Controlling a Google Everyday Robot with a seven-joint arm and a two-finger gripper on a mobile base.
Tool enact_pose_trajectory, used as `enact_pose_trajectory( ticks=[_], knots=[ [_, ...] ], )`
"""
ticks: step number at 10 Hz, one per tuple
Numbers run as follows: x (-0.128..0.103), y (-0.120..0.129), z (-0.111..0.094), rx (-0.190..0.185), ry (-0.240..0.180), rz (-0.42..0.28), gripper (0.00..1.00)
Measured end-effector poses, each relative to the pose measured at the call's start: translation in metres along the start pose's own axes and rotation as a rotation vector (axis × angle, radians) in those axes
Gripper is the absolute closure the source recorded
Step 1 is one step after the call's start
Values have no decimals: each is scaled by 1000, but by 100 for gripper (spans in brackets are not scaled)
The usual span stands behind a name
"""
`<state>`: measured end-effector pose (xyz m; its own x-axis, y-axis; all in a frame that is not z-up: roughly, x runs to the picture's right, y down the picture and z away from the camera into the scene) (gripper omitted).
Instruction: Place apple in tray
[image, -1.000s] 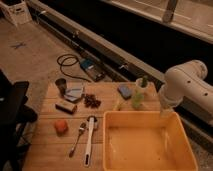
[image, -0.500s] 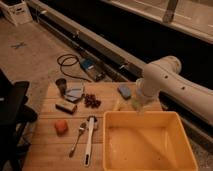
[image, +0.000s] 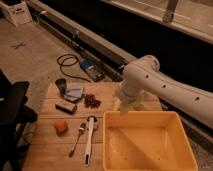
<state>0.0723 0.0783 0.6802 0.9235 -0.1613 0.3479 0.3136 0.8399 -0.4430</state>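
Gripper (image: 123, 107) first: it hangs at the end of the white arm, just above the far rim of the tray near its left corner, and whether it is apart or together cannot be told from here, though nothing shows in it. And the arm (image: 165, 87) is on the move: a second ago its elbow sat over toward the right side of the tray, half a second ago it was halfway across, and now it has swung further left, blocking the things at the back of the table. The slatted wooden table (image: 50, 145) has not budged, nor has the big yellow tray (image: 106, 145), which sits open at front right with nothing visible inside. Left of it lie the long white-handled tool (image: 89, 140) and the spoon (image: 78, 137), side by side, just as before. Further back, the tan-and-dark block (image: 66, 106) and the bunch of dark berries (image: 91, 101) have stayed put. And the apple (image: 61, 126), that small orange-red lump, rests exactly where it was on the table's left side, well apart from the gripper and outside the tray. So the leftward sweep reads as the reach toward the apple; pickup and drop-off both look yet to come.
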Motion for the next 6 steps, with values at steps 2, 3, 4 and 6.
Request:
enact_pose_trajectory(
  ticks=[2, 3, 4, 6],
  knots=[
    [0, 0, 0, 0, 0, 0, 35],
    [0, 1, 0, 0, 5, 2, 35],
    [-2, -2, -1, 7, 12, -9, 35],
    [-18, -14, -1, 32, 11, -35, 35]
  ],
)
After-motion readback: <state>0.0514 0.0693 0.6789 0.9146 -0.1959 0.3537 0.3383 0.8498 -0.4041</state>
